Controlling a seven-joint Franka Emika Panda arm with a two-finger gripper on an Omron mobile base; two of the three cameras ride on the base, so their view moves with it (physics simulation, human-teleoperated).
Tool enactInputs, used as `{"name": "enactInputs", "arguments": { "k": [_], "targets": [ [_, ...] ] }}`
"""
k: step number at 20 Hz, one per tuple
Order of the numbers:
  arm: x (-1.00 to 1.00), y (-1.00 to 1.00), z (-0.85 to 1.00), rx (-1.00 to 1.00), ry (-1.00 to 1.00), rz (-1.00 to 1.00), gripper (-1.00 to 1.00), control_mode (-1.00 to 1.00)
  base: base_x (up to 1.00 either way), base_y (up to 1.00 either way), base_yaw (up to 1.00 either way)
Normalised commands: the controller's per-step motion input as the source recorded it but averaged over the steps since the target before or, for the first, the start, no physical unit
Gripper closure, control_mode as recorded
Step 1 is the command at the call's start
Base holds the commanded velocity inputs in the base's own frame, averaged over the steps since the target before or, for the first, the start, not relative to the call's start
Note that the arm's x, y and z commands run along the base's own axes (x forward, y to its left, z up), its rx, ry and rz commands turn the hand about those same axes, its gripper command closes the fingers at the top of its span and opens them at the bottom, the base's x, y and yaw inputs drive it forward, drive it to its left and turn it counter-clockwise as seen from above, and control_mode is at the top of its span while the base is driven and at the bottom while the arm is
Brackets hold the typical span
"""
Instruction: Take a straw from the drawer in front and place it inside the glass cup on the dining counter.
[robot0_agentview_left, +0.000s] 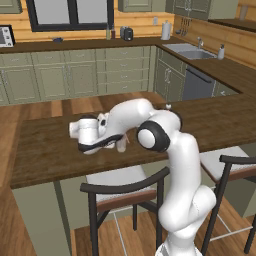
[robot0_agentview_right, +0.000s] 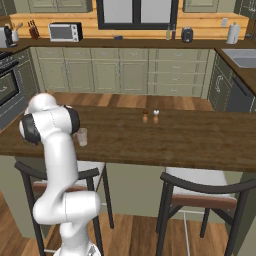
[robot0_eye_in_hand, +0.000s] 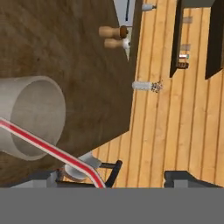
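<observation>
The glass cup (robot0_eye_in_hand: 33, 118) stands on the dark wood dining counter (robot0_eye_in_hand: 87, 52), and I look into its mouth from the hand view. The reddish-pink straw (robot0_eye_in_hand: 52, 148) slants across the cup's rim, its near end lying between my fingers. My gripper (robot0_eye_in_hand: 116, 179) is open, fingertips wide apart, neither pressing the straw. In the right base view the cup (robot0_agentview_right: 82, 136) sits on the counter (robot0_agentview_right: 175, 140) just right of my arm. In the left base view my gripper (robot0_agentview_left: 120, 145) hangs low over the counter (robot0_agentview_left: 45, 145) and hides part of the cup. The drawer is out of view.
A pepper and a salt shaker (robot0_agentview_right: 150, 116) stand mid-counter, also seen as shakers (robot0_eye_in_hand: 114, 37) near the far edge. Black-framed stools (robot0_agentview_left: 125, 187) (robot0_agentview_right: 200, 192) stand along the near side. Kitchen cabinets and a sink (robot0_agentview_left: 190, 50) lie beyond.
</observation>
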Motion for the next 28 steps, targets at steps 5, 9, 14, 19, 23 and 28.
{"name": "enactInputs", "arguments": {
  "k": [5, 9, 14, 19, 23, 28],
  "targets": [
    [0.00, 0.00, 0.01, 0.27, 0.03, 0.00, -1.00, -1.00, 0.00, 0.00, 0.00],
    [0.00, 0.00, 0.16, 0.34, 0.03, 0.00, -1.00, -1.00, 0.00, 0.00, 0.00],
    [-0.34, -0.11, 0.58, 0.32, -0.04, 0.00, -1.00, -1.00, 0.00, 0.00, 0.00],
    [-0.76, -0.45, 0.70, 0.39, -0.10, 0.00, -1.00, -1.00, 0.00, 0.00, 0.00],
    [-0.73, -0.79, 0.56, 0.44, -0.03, 0.01, -1.00, -1.00, 0.00, 0.00, 0.00],
    [-0.67, -0.96, 0.30, 0.48, 0.00, 0.01, -1.00, -1.00, 0.00, 0.00, 0.00]
  ]
}}
